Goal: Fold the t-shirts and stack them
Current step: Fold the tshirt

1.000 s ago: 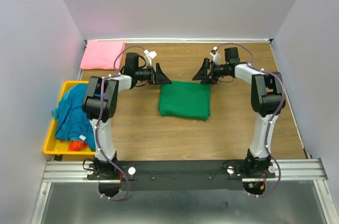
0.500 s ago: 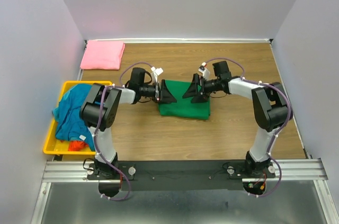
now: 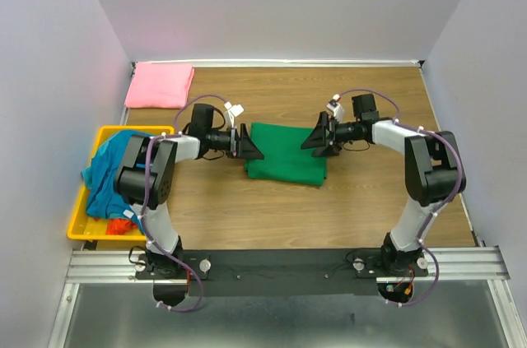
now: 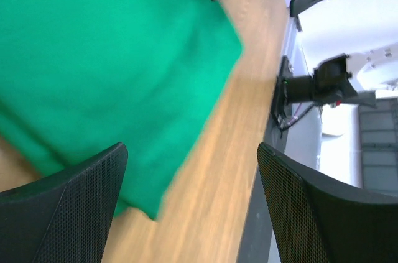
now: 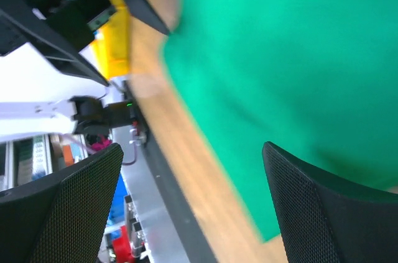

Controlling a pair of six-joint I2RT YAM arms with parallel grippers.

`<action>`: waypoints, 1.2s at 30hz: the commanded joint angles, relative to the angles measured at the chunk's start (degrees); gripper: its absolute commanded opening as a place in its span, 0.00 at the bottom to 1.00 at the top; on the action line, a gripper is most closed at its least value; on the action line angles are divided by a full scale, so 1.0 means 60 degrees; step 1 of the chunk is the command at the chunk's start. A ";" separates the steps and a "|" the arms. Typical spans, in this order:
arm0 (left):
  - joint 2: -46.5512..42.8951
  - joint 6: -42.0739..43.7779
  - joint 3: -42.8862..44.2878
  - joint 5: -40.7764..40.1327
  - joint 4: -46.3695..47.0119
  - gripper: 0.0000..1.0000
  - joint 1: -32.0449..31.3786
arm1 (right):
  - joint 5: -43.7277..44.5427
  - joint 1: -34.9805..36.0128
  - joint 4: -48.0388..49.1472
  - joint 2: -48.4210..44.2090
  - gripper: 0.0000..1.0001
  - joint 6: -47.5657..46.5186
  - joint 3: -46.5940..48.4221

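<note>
Gaping left hand [image 3: 254, 145] and right hand [image 3: 311, 136] flank the folded green t-shirt [image 3: 284, 159]

You have four t-shirts in view: one green t-shirt [image 3: 286, 153] in the middle of the bench [image 3: 247, 208], one pink t-shirt [image 3: 160, 85] at the far left corner, one teal t-shirt [image 3: 111, 169], and one orange-red t-shirt [image 3: 122, 225], of which only a scrap shows. You have one yellow bin [image 3: 90, 235] at the left. You have two end effectors: the left end effector [image 3: 249, 144] and the right end effector [image 3: 315, 137].
</note>
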 commanded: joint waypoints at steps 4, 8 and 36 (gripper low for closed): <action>-0.1315 0.0586 0.0135 0.0622 -0.1317 0.93 -0.0913 | -0.1176 0.0935 -0.0174 -0.1267 1.00 0.1030 -0.0617; -0.0890 0.0176 0.0062 0.0637 -0.0834 0.93 -0.1295 | -0.1176 0.1128 0.0383 -0.0712 1.00 0.1806 -0.1115; -0.0915 0.6574 0.2888 -0.1950 -0.6048 0.95 0.0330 | 0.0813 -0.0249 -0.3524 -0.0297 1.00 -0.3140 0.1808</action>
